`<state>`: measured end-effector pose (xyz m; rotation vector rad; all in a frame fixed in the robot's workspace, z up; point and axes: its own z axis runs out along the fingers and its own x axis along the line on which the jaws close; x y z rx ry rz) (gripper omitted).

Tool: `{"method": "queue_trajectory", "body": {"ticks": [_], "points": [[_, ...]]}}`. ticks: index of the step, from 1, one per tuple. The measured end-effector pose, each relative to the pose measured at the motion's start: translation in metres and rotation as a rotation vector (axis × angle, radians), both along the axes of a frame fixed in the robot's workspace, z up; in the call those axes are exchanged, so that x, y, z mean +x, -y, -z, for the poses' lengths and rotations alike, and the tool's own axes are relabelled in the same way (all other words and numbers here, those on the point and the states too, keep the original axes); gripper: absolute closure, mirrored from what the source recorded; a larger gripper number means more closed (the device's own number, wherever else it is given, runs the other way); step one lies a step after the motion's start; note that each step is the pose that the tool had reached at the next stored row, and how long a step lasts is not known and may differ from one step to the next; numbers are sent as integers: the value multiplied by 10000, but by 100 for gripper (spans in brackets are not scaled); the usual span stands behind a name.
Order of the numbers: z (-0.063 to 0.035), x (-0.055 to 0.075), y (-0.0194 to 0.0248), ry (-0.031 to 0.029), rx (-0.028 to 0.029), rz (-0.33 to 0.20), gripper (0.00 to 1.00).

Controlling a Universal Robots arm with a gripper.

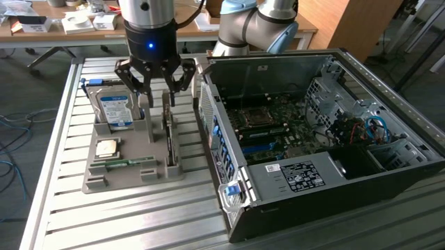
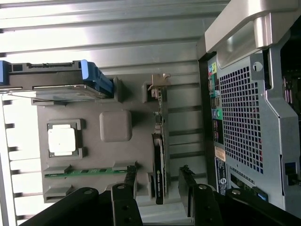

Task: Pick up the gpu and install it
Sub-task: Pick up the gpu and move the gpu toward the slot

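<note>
The gpu (image 1: 169,138) is a thin dark card standing on edge in a slot along the grey tray's (image 1: 128,179) side nearest the computer case. In the wrist view the gpu (image 2: 160,155) shows edge-on, with its pale metal bracket at the far end. My gripper (image 1: 157,98) hangs open just above the card's middle, holding nothing. Seen from the wrist, the gripper (image 2: 157,181) has one finger on each side of the card, clear of it.
The tray also holds a silver hard drive (image 1: 114,109) with a blue label, a CPU (image 1: 106,148) and a green RAM stick (image 1: 125,163). The open computer case (image 1: 313,177) lies at the exterior view's right with its motherboard (image 1: 278,130) exposed. Everything rests on a slatted metal table (image 1: 139,219).
</note>
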<state>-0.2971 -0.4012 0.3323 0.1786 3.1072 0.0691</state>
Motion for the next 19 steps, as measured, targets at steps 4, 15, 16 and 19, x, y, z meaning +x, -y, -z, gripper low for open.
{"method": "queue_trajectory", "body": {"ticks": [4,15,16,19], "points": [[23,0,0,3,-2,-1,51],[103,-1,1,11,-3,0,51],[111,-1,0,12,-3,0,51],[137,-1,0,15,-3,0,51]]}}
